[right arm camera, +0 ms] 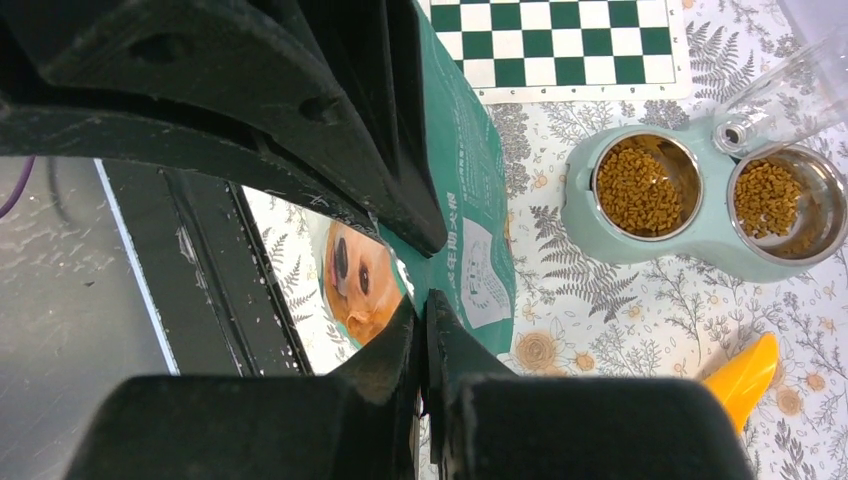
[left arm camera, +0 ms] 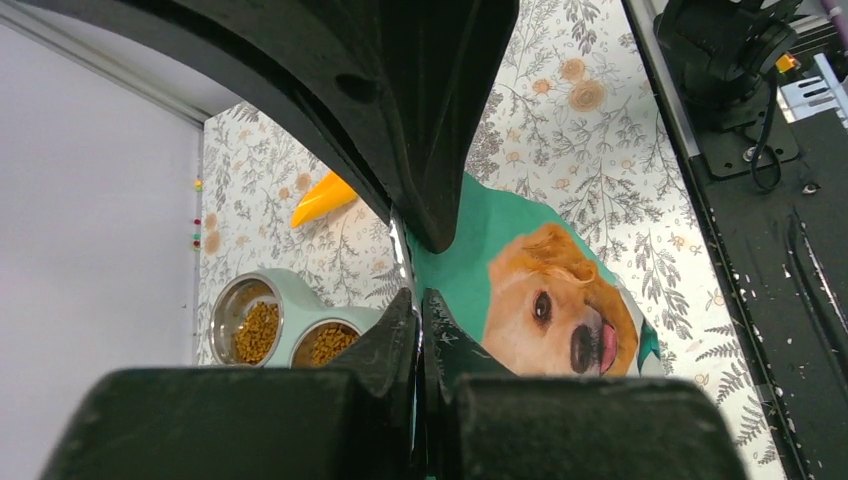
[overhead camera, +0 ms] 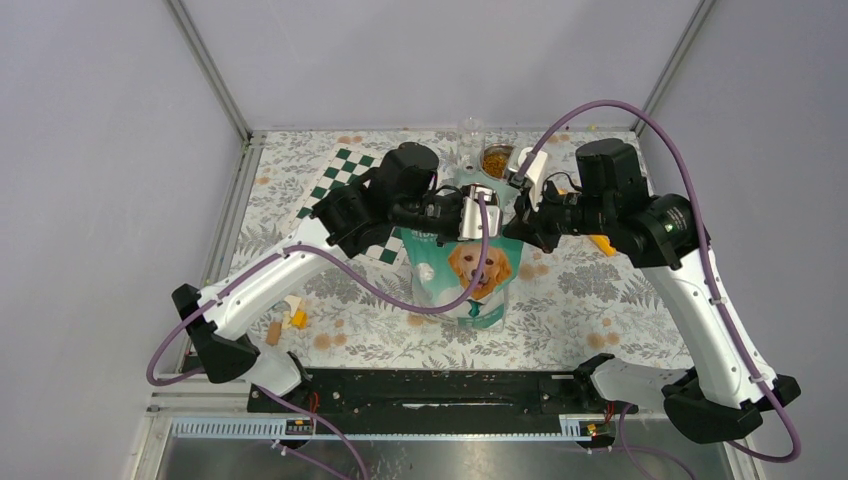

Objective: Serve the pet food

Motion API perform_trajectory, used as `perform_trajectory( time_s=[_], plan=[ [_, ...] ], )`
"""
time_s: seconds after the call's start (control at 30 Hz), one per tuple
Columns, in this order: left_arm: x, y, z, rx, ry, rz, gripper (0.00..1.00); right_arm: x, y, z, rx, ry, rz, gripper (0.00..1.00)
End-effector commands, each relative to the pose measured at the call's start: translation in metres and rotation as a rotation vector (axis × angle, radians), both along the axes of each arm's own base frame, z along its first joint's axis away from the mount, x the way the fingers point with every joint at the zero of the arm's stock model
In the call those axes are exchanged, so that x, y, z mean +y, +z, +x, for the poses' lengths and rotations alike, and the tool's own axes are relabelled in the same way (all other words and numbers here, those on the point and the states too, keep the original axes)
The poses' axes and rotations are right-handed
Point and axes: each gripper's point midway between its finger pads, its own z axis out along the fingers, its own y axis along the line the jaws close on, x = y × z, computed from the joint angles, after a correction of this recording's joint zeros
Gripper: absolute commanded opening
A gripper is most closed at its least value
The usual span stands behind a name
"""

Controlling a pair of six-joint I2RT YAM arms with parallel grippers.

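Note:
The pet food (right arm camera: 637, 187) is brown kibble lying in both steel cups of a pale green double bowl (right arm camera: 690, 245), also visible as pet food (left arm camera: 257, 330) in the left wrist view. A tall teal bag (overhead camera: 470, 270) with a golden dog picture stands mid-table in front of the bowl. My left gripper (left arm camera: 420, 300) is shut on the bag's (left arm camera: 540, 290) top edge. My right gripper (right arm camera: 422, 310) is shut on the same edge of the bag (right arm camera: 470, 200) from the other side. Both grippers meet above the bag, left gripper (overhead camera: 470, 215) and right gripper (overhead camera: 520, 215).
An orange scoop (right arm camera: 745, 375) lies on the floral cloth right of the bag. A green checkerboard mat (overhead camera: 345, 180) sits at the back left. A clear bottle (right arm camera: 790, 90) stands on the bowl. Small blocks (overhead camera: 285, 320) lie near the left arm.

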Motion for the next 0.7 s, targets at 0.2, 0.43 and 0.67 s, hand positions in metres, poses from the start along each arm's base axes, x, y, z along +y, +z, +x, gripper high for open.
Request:
perform_trajectory(
  time_s=[0.2, 0.43, 0.67],
  plan=[
    [0.056, -0.001, 0.028, -0.181, 0.196, 0.165, 0.0, -0.015, 0.039, 0.016, -0.225, -0.138, 0.084, 0.0],
    [0.114, -0.004, 0.038, -0.206, 0.332, 0.269, 0.0, -0.037, 0.044, 0.014, -0.308, -0.221, 0.065, 0.0],
    [0.167, -0.005, 0.049, -0.208, 0.467, 0.304, 0.0, -0.035, 0.045, 0.008, -0.305, -0.196, 0.079, 0.0]
  ],
)
